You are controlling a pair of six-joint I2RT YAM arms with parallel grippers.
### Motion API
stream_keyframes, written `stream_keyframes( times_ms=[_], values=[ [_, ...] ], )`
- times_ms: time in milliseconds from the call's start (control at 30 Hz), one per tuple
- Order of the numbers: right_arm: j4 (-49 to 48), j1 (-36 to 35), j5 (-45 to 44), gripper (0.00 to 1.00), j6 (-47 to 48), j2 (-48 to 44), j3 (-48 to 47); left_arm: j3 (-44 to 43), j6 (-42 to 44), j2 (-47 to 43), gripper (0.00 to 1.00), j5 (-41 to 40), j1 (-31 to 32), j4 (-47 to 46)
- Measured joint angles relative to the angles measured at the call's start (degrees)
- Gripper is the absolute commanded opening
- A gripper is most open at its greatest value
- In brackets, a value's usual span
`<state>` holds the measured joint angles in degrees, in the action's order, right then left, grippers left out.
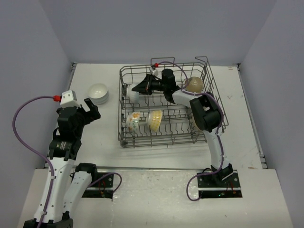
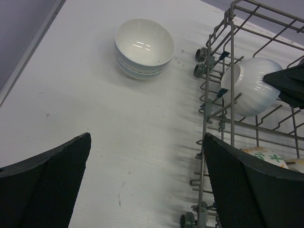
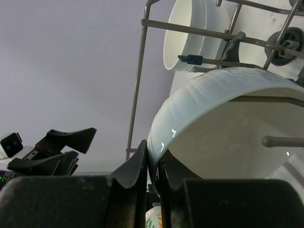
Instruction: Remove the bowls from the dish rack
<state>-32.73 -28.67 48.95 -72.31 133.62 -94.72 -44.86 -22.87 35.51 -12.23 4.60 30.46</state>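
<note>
The right gripper [image 1: 138, 88] is closed tight on the rim of a white bowl [image 1: 133, 91], which stands on edge among the tines in the 10 o'clock corner of the dish rack [image 1: 122, 107]. Its wrist view shows the two fingers [image 3: 135, 173] pinching the thin wall of that bowl [image 3: 223, 137], one outside and one inside, with a rack wire [image 3: 137, 95] rising just beyond. The bowl sits directly at the fingertips, on the 9 o'clock side of the right gripper in the overhead view. The left gripper [image 1: 90, 108] hangs over the worktop [image 1: 104, 137] with its jaws spread wide, holding and touching nothing. A stack of white bowls [image 1: 99, 92] rests at about its 12 o'clock, near but apart from it, and the rack lies at its 3 o'clock. In the left wrist view the stack [image 2: 144, 47] stands upright, mouth up, well clear of the rack's side [image 2: 231, 57]. In the rack, a floral bowl [image 1: 134, 122] and a yellowish bowl [image 1: 155, 119] lean side by side towards 6 o'clock, and a beige crackle bowl [image 1: 194, 84] sits near the 1 o'clock corner.
</note>
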Motion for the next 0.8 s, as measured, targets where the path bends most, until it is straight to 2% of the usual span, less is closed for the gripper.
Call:
stream_keyframes(
  times_ms=[800],
  values=[
    [-3.0, 4.3, 3.8, 0.00, -5.3, -3.6, 3.6, 0.0, 0.0, 2.7, 1.00, -0.6, 0.0, 0.0]
  ],
)
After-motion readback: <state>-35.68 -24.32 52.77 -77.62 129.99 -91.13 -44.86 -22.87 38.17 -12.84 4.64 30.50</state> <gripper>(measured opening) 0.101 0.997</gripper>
